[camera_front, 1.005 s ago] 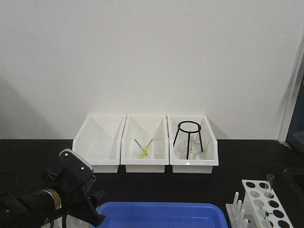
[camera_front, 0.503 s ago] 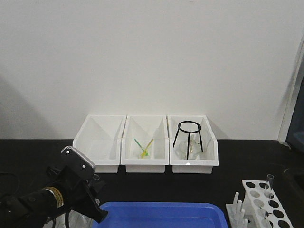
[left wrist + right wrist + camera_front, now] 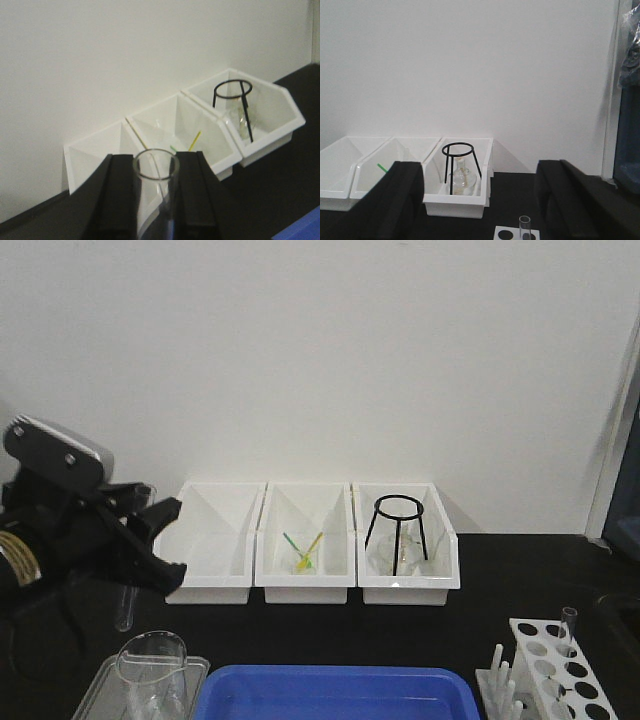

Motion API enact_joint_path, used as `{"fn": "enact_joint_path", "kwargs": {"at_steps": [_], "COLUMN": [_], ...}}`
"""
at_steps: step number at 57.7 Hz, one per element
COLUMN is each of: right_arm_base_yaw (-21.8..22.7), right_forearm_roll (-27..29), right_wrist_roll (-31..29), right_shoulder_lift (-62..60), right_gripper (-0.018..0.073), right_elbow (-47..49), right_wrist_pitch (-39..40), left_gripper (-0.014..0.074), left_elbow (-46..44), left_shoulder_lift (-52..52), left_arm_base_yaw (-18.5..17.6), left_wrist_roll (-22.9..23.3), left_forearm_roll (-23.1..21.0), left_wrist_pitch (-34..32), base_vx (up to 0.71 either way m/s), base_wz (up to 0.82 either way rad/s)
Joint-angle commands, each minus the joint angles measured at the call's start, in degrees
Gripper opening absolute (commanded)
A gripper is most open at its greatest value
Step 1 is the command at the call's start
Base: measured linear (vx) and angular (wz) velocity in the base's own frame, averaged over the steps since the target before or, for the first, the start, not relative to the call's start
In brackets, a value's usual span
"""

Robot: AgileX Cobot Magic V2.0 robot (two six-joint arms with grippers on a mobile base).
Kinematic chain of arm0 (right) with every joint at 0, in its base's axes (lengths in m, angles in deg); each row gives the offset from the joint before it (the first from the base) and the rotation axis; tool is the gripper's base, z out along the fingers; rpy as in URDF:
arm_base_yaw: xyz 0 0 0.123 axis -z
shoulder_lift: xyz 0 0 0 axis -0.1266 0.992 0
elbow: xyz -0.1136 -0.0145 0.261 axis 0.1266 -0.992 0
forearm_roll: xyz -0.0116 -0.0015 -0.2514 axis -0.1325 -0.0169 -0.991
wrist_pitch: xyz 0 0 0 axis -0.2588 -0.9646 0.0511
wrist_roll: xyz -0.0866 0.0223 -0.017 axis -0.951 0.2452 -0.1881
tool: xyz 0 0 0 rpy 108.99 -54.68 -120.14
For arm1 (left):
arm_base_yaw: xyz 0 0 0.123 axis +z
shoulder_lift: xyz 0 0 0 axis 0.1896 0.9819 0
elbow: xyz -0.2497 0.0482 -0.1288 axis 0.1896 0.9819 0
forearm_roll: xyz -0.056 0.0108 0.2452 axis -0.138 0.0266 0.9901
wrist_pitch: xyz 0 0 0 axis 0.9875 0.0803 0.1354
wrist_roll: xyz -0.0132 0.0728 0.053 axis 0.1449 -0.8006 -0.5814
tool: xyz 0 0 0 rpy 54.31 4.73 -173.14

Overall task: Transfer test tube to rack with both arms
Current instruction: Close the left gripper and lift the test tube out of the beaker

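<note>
My left gripper (image 3: 150, 540) is raised at the left, in front of the wall. It is shut on a clear test tube (image 3: 126, 605) whose rounded end hangs below the fingers. In the left wrist view the test tube's open rim (image 3: 156, 167) sits clamped between the two black fingers (image 3: 120, 200) of the left gripper (image 3: 156, 172). The white rack (image 3: 555, 670) stands at the bottom right with another tube (image 3: 568, 625) upright in it. My right gripper (image 3: 480, 172) is open with nothing in it, on the near side of the rack (image 3: 507, 234) and that other tube (image 3: 524, 227).
Three white bins (image 3: 305, 585) line the wall; the right one holds a black wire stand (image 3: 398, 530) and a flask. A blue tray (image 3: 335, 690) lies at the front edge. Left of it, a clear beaker (image 3: 152, 665) sits in a clear tray.
My left arm has risen from low beside the blue tray to high at the left, lifting the test tube with it. The beaker that it covered now shows.
</note>
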Motion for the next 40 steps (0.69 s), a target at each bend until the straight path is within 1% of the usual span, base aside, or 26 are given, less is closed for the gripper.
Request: {"fn": "enact_joint_path", "kwargs": {"at_steps": [1, 4, 9, 10, 13, 17, 22, 25, 27, 29, 33, 37, 40], "right_arm_base_yaw": [-0.1, -0.1, -0.1, -0.1, -0.1, -0.1, -0.1, -0.1, -0.1, -0.4, -2.8, -6.0, -8.4], "right_forearm_roll": [-4.3, -7.4, -15.1, -18.0, -23.6, -32.5, -44.5, -51.5, -54.4, -57.8, -61.4, -63.4, -63.8], "right_wrist_roll": [4.7, 8.3, 16.2, 18.8, 23.5, 31.3, 43.2, 49.4, 54.0, 57.1, 60.0, 59.8, 59.7], "right_shoulder_lift": [0.1, 0.3, 1.0, 1.3, 2.0, 3.3, 5.4, 6.9, 7.8, 8.7, 10.3, 11.5, 12.3], "right_gripper": [0.0512, 0.0512, 0.0512, 0.0512, 0.0512, 0.0512, 0.0512, 0.051, 0.0505, 0.0498, 0.0481, 0.0465, 0.0461], "right_elbow": [2.0, 2.0, 2.0, 2.0, 2.0, 2.0, 2.0, 2.0, 2.0, 2.0, 2.0, 2.0, 2.0], "right_wrist_pitch": [4.9, 5.0, 5.7, 6.2, 7.6, 10.9, 16.8, 20.9, 23.3, 25.2, 26.3, 25.1, 24.1], "left_gripper": [-0.0008, -0.0008, -0.0008, -0.0008, -0.0008, -0.0008, -0.0008, -0.0008, -0.0008, -0.0008, -0.0008, -0.0008, -0.0008], "left_elbow": [-3.9, -4.9, -5.9, -6.1, -6.1, -6.1, -6.1, -6.1, -6.1, -6.1, -6.1, -6.1, -6.1], "left_shoulder_lift": [-4.1, -4.3, -3.9, -3.9, -3.3, -2.5, -1.3, -0.5, -0.2, 0.2, 1.3, 1.9, 2.4], "left_arm_base_yaw": [-2.9, -5.5, -10.1, -11.7, -14.4, -18.3, -21.8, -23.6, -24.6, -25.5, -27.0, -28.1, -28.8], "left_wrist_roll": [2.8, 3.5, 4.8, 5.2, 5.6, 5.6, 5.6, 5.6, 5.9, 6.5, 7.6, 8.2, 8.6], "left_forearm_roll": [-0.5, -0.5, -0.5, -0.5, -0.5, -0.5, -0.5, -0.5, -0.5, -0.5, -0.5, -0.5, -0.5], "left_wrist_pitch": [-1.4, -1.3, -1.2, -1.2, -2.2, -3.4, -5.2, -6.0, -6.4, -7.1, -8.4, -9.3, -9.7], "base_vx": [0.0, 0.0, 0.0, 0.0, 0.0, 0.0, 0.0, 0.0, 0.0, 0.0, 0.0, 0.0, 0.0], "base_wz": [0.0, 0.0, 0.0, 0.0, 0.0, 0.0, 0.0, 0.0, 0.0, 0.0, 0.0, 0.0, 0.0]}}
